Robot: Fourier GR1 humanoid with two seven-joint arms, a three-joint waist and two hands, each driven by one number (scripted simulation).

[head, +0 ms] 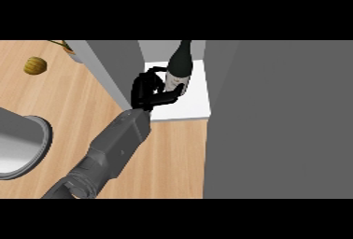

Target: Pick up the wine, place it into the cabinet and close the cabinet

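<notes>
While the grey forearm (pixel 114 149) runs up from the lower left edge of the head view, its black hand (pixel 148 91) sits at the mouth of the grey cabinet (pixel 276 116). Which arm this is cannot be told for certain from the one view; it enters at the left side, so it is logged as the left hand.

Hand state: fingers and thumb curled round the lower body of the dark glass wine bottle with a pale label (pixel 178 67). The thumb crosses just below the label; the fingers wrap the bottle's left side. The hand has hold of the bottle.

Bottle position: inside the cabinet opening, over the white shelf floor (pixel 189 105). The neck points toward the top of the view and leans slightly right. Whether the base touches the shelf cannot be told; the hand hides it.

Cabinet: a grey side panel (pixel 110 65) stands to the left of the opening, just beside the hand. A broad grey face fills the right part of the view.

Other items on the light wooden counter (pixel 69 107): a small yellow-brown rounded object (pixel 35 65) at upper left, well apart from the hand; a grey round metal rim (pixel 27 147) at the left edge. No second hand shows.
</notes>
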